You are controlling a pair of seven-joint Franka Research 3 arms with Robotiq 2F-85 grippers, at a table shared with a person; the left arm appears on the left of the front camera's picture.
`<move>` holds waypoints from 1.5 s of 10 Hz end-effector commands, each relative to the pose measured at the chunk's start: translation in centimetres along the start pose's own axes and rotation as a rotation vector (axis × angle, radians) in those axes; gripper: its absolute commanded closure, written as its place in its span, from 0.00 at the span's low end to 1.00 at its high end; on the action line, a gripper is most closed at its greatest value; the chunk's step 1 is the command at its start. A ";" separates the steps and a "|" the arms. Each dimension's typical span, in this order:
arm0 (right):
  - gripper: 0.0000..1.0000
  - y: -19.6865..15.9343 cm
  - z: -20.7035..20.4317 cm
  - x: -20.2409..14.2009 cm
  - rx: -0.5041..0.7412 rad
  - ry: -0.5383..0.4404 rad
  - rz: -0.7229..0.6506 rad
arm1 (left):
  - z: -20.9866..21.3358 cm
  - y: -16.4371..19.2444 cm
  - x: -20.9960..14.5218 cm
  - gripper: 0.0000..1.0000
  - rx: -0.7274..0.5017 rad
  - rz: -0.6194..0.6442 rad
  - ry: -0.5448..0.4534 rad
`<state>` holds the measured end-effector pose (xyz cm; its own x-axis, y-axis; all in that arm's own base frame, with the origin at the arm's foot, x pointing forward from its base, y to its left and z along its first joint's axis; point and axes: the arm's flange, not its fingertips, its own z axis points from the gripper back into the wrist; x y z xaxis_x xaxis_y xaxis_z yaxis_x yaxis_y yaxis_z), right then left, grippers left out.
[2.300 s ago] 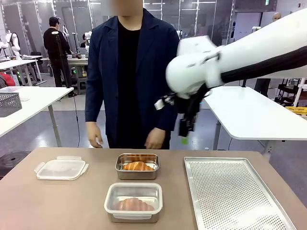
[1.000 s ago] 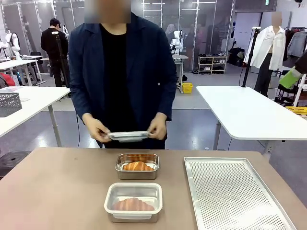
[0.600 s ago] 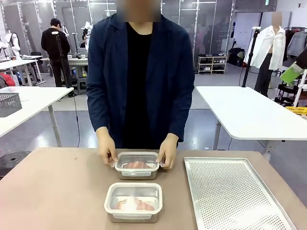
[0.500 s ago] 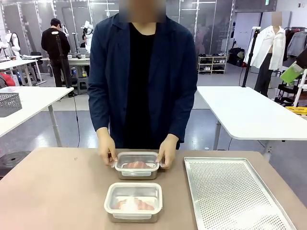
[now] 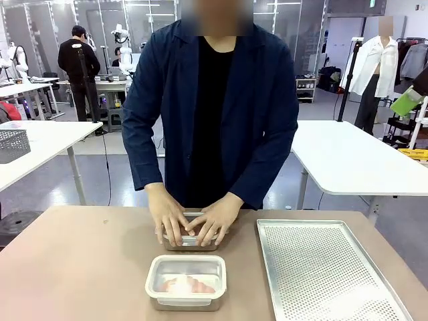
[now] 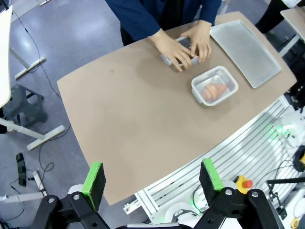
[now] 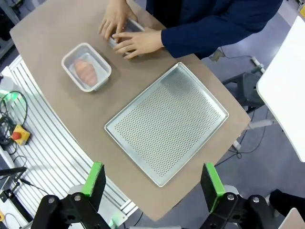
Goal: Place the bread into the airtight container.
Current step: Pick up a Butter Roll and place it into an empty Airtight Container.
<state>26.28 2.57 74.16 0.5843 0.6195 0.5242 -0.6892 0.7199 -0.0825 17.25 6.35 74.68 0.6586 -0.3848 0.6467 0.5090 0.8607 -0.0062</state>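
Front view: I see the person's two hands (image 5: pixel 190 223) pressed flat on the far steel container (image 5: pixel 191 242), covering its top, so I cannot tell what lies inside. The near container (image 5: pixel 186 281) stands lidded just in front of it on the desk (image 5: pixel 80 267), with bread (image 5: pixel 188 285) visible through the clear lid. The perforated tray (image 5: pixel 328 271) lies to the right.

Left wrist view: I note the left gripper (image 6: pixel 155 180) held high above the desk edge, jaws spread wide, nothing between the green pads (image 6: pixel 95 184). The lidded container with bread (image 6: pixel 214 90) sits beside the person's hands (image 6: pixel 183 44).

Right wrist view: the right gripper (image 7: pixel 153 182) likewise hangs high with jaws wide apart and empty, above the tray (image 7: pixel 167 121). The bread (image 7: pixel 86 70) rests in the near container.
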 end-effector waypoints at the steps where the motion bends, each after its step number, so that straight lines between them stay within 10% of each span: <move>1: 0.00 -0.2 0.0 0.2 -0.006 0.004 -0.006 | 0.0 -0.1 0.3 0.00 -0.001 -0.009 -0.011; 15: 0.00 -0.2 0.0 0.2 -0.006 0.004 -0.006 | 0.0 -0.1 0.3 0.00 -0.001 -0.009 -0.011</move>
<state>26.37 2.59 74.12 0.5853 0.6197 0.5228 -0.6893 0.7199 -0.0815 17.25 6.35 74.68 0.6586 -0.3848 0.6467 0.5090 0.8607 -0.0062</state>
